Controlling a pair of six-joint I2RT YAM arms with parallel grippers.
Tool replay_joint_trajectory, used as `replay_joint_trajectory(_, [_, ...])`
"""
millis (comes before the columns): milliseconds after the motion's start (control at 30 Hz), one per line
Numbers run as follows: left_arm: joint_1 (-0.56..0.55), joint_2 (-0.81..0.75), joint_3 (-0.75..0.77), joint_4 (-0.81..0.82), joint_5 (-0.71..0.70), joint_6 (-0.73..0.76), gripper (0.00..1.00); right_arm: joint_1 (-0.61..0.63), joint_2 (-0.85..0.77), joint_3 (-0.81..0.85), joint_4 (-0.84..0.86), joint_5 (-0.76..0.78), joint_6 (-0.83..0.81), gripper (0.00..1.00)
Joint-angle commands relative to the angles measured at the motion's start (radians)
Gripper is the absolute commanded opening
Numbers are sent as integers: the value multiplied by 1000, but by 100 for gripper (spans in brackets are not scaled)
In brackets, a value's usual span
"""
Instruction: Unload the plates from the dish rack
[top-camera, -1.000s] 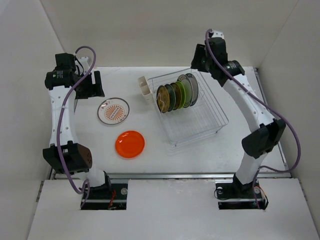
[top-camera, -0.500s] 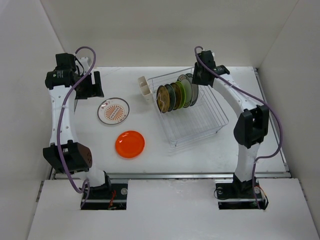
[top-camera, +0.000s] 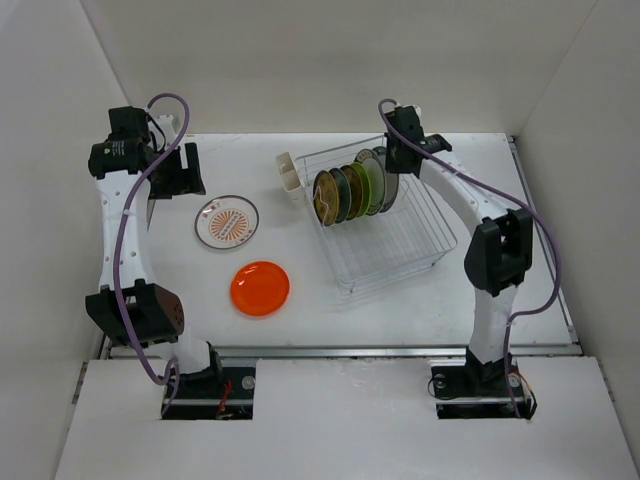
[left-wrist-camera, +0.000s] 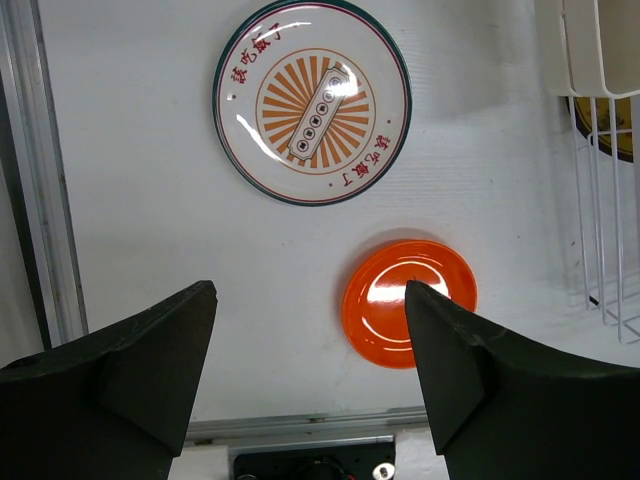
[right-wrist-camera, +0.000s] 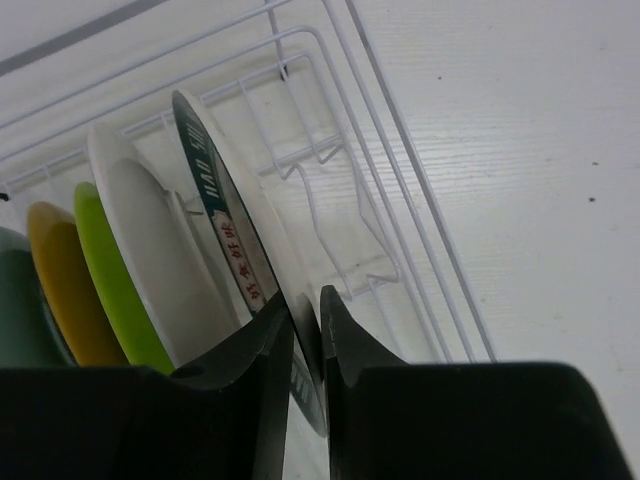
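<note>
The white wire dish rack (top-camera: 430, 235) holds several upright plates: amber-yellow (top-camera: 325, 197), dark green (top-camera: 342, 192), lime green (top-camera: 372, 182) and, at the far end, white with a teal rim (top-camera: 386, 172). My right gripper (top-camera: 393, 160) is down on that end plate. In the right wrist view its jaws (right-wrist-camera: 305, 300) are pinched on the rim of the teal-rimmed plate (right-wrist-camera: 215, 190). The white plate with orange pattern (top-camera: 227, 221) and the orange-red plate (top-camera: 260, 288) lie flat on the table. My left gripper (left-wrist-camera: 308, 300) is open and empty, high above them.
A small white cutlery cup (top-camera: 289, 172) hangs on the rack's left side. Rack wires (right-wrist-camera: 400, 190) run close beside my right fingers. White walls enclose the table on three sides. A metal rail (left-wrist-camera: 45, 170) borders the table.
My right arm has moved down to the rack, and its jaws now sit on the teal-rimmed plate's rim. The left arm has barely moved.
</note>
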Motion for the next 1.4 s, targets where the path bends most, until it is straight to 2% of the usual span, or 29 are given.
replay_joint_trajectory(0, [3, -6, 11, -12, 18, 11, 73, 27, -109, -10, 30, 267, -61, 0])
replay_joint_trajectory(233, [3, -6, 20, -21, 59, 11, 75, 37, -211, 63, 63, 487, -150, 0])
replay_joint_trajectory(433, [3, -6, 31, -30, 126, 31, 75, 37, -297, 93, 40, 489, -170, 0])
replay_joint_trajectory(533, [3, -6, 40, -41, 179, 43, 75, 37, -358, 73, 40, 349, -137, 0])
replay_joint_trajectory(567, [3, -6, 40, -59, 249, 59, 75, 46, -375, 64, 57, 294, -121, 0])
replay_joint_trajectory(633, [3, 6, 54, -84, 345, 85, 75, 46, -445, -30, 156, 37, -94, 0])
replay_joint_trajectory(667, [-6, 24, 69, -98, 443, 112, 76, 46, -470, -82, 216, -81, -83, 0])
replay_joint_trajectory(700, [-6, 37, 83, -130, 488, 128, 76, 46, -491, -138, 282, -345, -72, 0])
replay_joint_trajectory(733, [-15, 49, 83, -144, 528, 141, 77, 60, -517, -242, 416, -464, -72, 0])
replay_joint_trajectory(800, [-15, 78, 94, -164, 596, 164, 79, 104, -518, -300, 506, -728, -46, 0])
replay_joint_trajectory(900, [-24, 113, 94, -173, 587, 165, 79, 155, -433, -300, 591, -881, 9, 0])
replay_joint_trajectory(933, [-24, 123, 94, -184, 587, 174, 79, 184, -409, -300, 611, -975, 23, 0])
replay_joint_trajectory(1067, [-44, 161, 94, -225, 587, 210, 79, 262, -301, -228, 625, -1033, 43, 0])
replay_joint_trajectory(1200, [-44, 161, 83, -245, 587, 237, 72, 293, -223, -199, 634, -1059, 52, 0])
replay_joint_trajectory(1267, [-44, 150, 60, -245, 576, 246, 65, 293, -214, -199, 652, -1071, 78, 0])
replay_joint_trajectory(1367, [-44, 150, 50, -282, 623, 307, 63, 302, -203, -190, 662, -1071, 89, 0])
